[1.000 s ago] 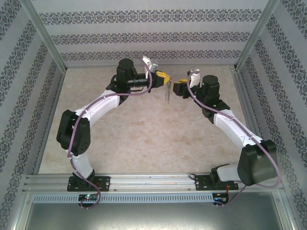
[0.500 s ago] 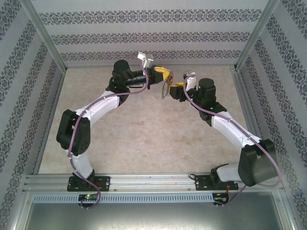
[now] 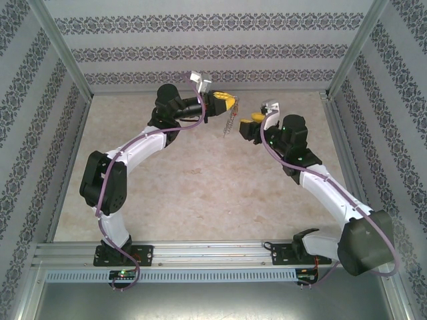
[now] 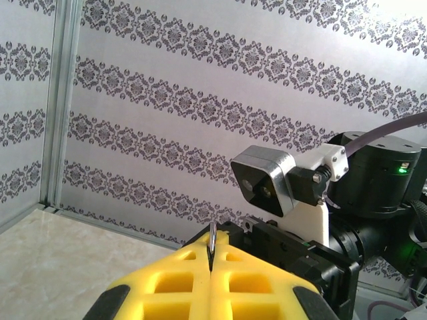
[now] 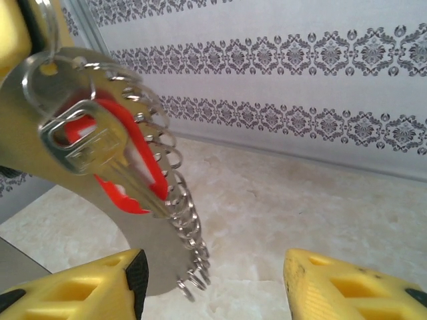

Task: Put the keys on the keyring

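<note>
My left gripper (image 3: 225,104) is raised at the back of the table and shut on the top of the keyring (image 3: 229,125), which hangs down from it. In the left wrist view the yellow fingers (image 4: 167,273) press together on a thin metal edge of the keyring (image 4: 212,235). The right wrist view shows the keyring (image 5: 133,247) close up as a grey metal piece with a row of small rings (image 5: 183,220) along one side. A silver key (image 5: 100,157) with red plastic (image 5: 137,160) behind it hangs on it. My right gripper (image 5: 213,287) is open, with the keyring's lower end near its left finger (image 5: 87,290).
The beige marble-patterned tabletop (image 3: 200,187) lies below both grippers. Patterned walls (image 3: 200,47) and metal frame posts (image 3: 63,53) close in the back and sides. The right arm's wrist camera (image 4: 267,187) faces my left gripper at close range.
The right gripper has opened wider and drawn slightly back to the right of the keyring. The left gripper has turned a little, still holding the keyring.
</note>
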Robot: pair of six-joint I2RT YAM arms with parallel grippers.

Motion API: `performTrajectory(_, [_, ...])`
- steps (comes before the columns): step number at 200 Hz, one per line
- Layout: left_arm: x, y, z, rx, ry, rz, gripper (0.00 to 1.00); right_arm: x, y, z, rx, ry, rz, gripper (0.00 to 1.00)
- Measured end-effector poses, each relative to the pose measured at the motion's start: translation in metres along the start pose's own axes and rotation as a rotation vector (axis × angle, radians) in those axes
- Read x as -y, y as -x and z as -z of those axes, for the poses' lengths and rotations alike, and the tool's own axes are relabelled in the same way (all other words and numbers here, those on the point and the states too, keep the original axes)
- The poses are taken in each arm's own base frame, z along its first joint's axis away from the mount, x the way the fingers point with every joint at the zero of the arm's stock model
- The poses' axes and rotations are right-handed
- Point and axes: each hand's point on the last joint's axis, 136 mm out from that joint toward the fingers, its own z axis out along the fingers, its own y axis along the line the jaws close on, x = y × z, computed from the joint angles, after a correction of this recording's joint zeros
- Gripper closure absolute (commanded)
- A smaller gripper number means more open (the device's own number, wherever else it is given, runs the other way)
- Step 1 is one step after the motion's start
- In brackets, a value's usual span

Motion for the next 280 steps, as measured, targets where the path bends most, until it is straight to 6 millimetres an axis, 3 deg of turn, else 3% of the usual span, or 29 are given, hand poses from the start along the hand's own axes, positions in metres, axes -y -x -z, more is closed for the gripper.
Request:
performTrajectory(54, [-0.005,-0.004,0.0,-0.012,0.024,0.016,1.0,-0.013,0.01,-0.015,0.004,0.036,0.032,0.41])
performTrajectory(106, [-0.01,-0.01,0.0,-0.029,0.042,0.025,1.0,-0.008,0.014,-0.029,0.0,0.028,0.039,0.42])
performTrajectory(142, [-0.016,-0.015,0.001,-0.044,0.072,0.03,1.0,-0.004,0.015,-0.029,0.005,0.007,0.06,0.5])
performTrajectory(189, [-0.024,-0.023,0.002,-0.067,0.116,0.031,1.0,0.002,0.018,-0.027,0.013,-0.007,0.063,0.51])
performTrajectory(239, [-0.03,-0.029,0.004,-0.087,0.145,0.033,1.0,0.017,0.03,-0.009,0.051,-0.049,0.061,0.5])
performTrajectory(280, [-0.029,-0.028,0.004,-0.086,0.149,0.025,1.0,0.014,0.034,-0.003,0.057,-0.014,0.057,0.49])
